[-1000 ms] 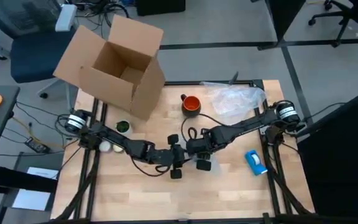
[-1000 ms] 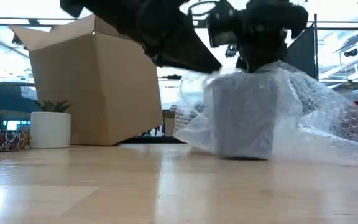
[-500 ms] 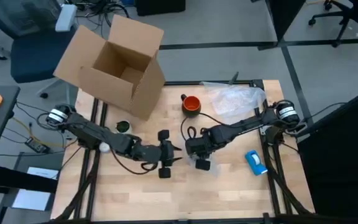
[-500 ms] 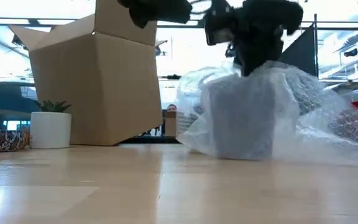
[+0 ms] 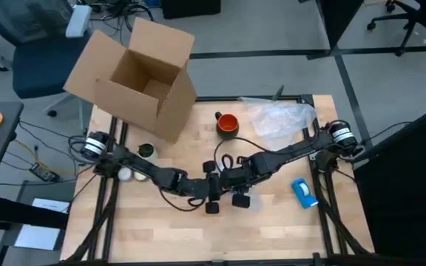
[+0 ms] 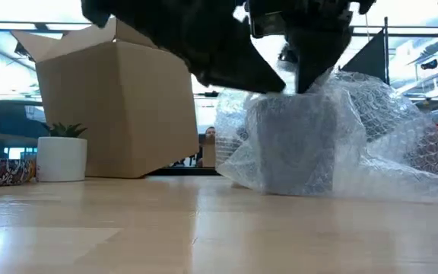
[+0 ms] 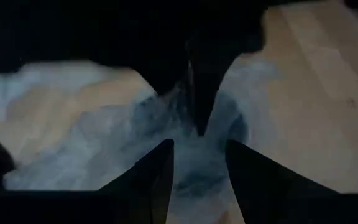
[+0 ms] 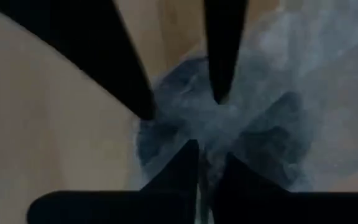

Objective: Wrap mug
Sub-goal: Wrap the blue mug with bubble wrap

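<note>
The orange mug (image 5: 228, 124) stands bare on the table, beyond both grippers, and neither touches it. At mid-table stands a grey cup-shaped thing (image 6: 295, 148) under bubble wrap (image 6: 371, 129). The two grippers meet above it. My right gripper (image 8: 209, 163) is shut on the wrap at the bundle's top. My left gripper (image 7: 199, 163) is open, its fingers pointing down at the wrapped top, facing the right gripper's fingers. In the high view the arms hide the bundle. My right gripper pinches a gathered bit of bubble wrap (image 8: 207, 144) on top of the grey bundle between its two fingers, coming from above and pointing down. The bundle stands upright on the table. My left gripper: I cannot tell whether its fingers touch the wrap.
An open cardboard box (image 5: 135, 77) lies tipped at the far left, with a small potted plant (image 6: 61, 152) beside it. More clear wrap (image 5: 279, 118) lies at the far right. A blue tape dispenser (image 5: 304, 191) sits near the right edge. There is bare wood along the near edge.
My left gripper drew back toward the table's left edge, away from the bundle, and has come back beside the right gripper. My right gripper has stayed at the bundle's top. The wrap around the bundle has shifted a little.
</note>
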`<state>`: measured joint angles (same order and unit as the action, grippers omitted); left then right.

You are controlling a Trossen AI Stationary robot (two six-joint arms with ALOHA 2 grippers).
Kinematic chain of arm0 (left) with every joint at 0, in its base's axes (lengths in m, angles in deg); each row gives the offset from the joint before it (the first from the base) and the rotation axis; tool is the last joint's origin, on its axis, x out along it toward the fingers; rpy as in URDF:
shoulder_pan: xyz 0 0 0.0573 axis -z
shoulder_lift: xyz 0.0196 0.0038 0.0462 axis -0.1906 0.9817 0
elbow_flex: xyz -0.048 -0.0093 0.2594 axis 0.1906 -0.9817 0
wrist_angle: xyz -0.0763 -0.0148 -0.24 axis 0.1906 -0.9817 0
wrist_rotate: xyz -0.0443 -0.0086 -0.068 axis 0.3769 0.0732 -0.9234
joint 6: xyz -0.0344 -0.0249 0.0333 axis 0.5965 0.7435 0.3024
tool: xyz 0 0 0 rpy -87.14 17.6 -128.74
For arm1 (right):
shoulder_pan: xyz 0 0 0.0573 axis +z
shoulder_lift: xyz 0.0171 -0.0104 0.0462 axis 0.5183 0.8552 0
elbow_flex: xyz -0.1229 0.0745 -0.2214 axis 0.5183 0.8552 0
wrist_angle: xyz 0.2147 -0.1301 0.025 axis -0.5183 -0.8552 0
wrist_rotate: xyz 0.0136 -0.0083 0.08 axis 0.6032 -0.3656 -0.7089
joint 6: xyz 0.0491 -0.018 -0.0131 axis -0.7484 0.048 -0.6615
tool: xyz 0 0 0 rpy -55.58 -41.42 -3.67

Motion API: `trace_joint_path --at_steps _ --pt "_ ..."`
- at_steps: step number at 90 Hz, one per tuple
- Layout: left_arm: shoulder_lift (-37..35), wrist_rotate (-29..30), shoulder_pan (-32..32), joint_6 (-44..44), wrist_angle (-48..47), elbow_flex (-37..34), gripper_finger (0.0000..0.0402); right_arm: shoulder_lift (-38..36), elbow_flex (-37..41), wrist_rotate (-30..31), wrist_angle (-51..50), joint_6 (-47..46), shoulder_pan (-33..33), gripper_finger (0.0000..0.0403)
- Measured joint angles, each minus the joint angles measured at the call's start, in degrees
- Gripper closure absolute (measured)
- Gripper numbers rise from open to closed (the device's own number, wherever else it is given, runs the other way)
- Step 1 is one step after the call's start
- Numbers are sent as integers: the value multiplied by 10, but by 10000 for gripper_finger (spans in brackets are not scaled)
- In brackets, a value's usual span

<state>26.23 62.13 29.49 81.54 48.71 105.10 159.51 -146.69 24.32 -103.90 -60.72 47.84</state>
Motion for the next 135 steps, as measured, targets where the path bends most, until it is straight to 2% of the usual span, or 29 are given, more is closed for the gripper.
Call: trace_joint_path --at_steps 20,43,63,78,88,106,124,135 --pt "4 -4 -4 0 3 1 273 -1 0 -19 -19 -13 7 387" --pt "5 -9 -5 0 7 1 273 -20 0 -72 -17 -22 6 334" --pt "5 -10 -5 0 5 1 273 -56 0 -73 -17 -40 7 291" --pt "5 -10 -5 0 5 1 273 -90 0 -73 -14 -47 7 277" --pt "5 -10 -5 0 5 1 273 -107 0 -62 -14 -47 7 281" --pt "5 -10 -5 0 5 1 273 -118 -1 31 -13 -47 0 310" --pt "5 -10 -5 0 4 1 273 -68 -1 13 11 -12 -7 387" --pt "5 -11 -5 0 4 1 273 -32 -1 -8 19 1 -7 395"
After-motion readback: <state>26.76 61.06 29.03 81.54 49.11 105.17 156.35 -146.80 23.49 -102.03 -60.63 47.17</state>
